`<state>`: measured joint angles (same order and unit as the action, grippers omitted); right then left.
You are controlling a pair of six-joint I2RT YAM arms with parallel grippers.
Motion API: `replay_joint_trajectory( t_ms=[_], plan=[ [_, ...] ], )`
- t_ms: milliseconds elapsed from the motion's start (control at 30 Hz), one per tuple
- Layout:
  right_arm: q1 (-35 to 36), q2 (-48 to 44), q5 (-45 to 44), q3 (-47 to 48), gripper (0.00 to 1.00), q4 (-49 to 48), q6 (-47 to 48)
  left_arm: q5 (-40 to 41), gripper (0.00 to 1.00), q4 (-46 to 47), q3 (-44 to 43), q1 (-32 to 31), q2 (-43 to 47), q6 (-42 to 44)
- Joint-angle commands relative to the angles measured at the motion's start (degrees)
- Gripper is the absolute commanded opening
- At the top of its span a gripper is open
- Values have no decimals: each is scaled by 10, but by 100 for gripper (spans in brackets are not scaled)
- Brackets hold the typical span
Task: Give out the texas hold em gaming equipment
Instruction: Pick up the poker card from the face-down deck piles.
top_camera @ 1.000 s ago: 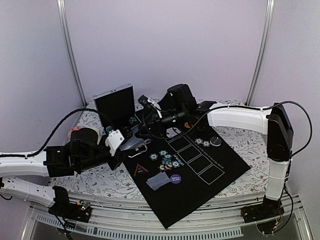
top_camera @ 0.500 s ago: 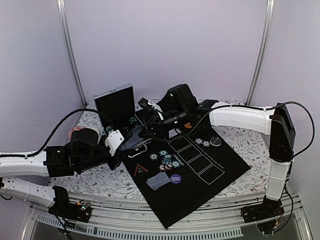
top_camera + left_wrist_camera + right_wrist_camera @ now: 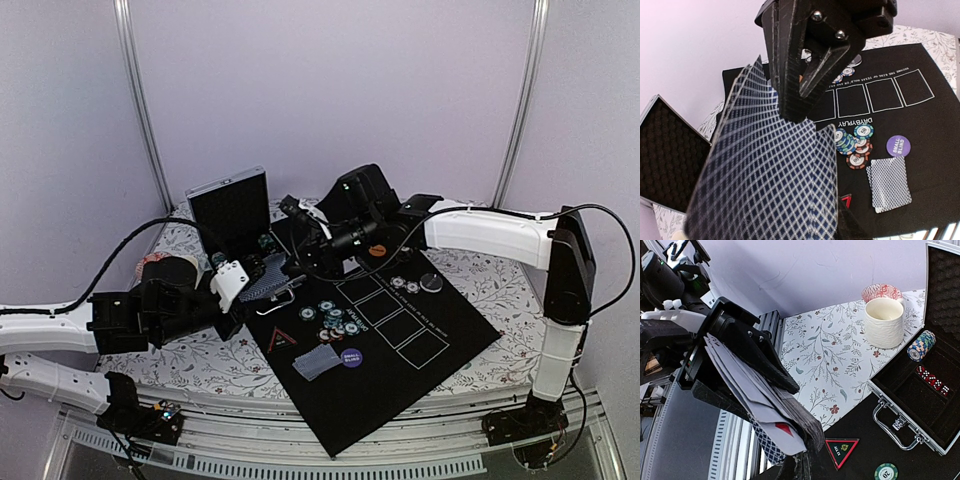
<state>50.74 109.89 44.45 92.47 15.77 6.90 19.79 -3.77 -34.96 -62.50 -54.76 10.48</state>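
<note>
My left gripper (image 3: 258, 287) is shut on a fanned deck of blue-checked playing cards (image 3: 770, 175), held above the mat's left edge. My right gripper (image 3: 803, 468) reaches in from the far side, its jaws shut on the deck's top edge; its black fingers (image 3: 796, 75) show above the fan. How many cards it pinches I cannot tell. On the black mat (image 3: 400, 372) lie a cluster of teal, red and white chips (image 3: 854, 145), two face-down cards (image 3: 889, 182), a purple button (image 3: 898, 146) and a red-edged triangle (image 3: 841, 450). A dark button (image 3: 431, 283) lies farther right.
The silver case (image 3: 232, 205) stands open at the back left, with a chip stack (image 3: 920, 345) and red dice (image 3: 931, 379) inside. A white cup (image 3: 884, 322) and a red-patterned bowl (image 3: 881, 291) sit on the floral cloth beyond it.
The right gripper has moved slightly right and closed onto the top edge of the deck. The left arm and its cards have stayed in place.
</note>
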Motion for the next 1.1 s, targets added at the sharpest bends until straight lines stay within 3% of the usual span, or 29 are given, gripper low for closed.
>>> replay_joint_trajectory(
  t_ms=[0, 1067],
  plan=[
    [2, -36, -17, 18, 2, 44, 28, 2, 34, 16, -3, -5, 3, -1],
    [-25, -88, -38, 15, 2, 79, 51, 1, 34, 17, 0, -6, 1, -9]
  ],
)
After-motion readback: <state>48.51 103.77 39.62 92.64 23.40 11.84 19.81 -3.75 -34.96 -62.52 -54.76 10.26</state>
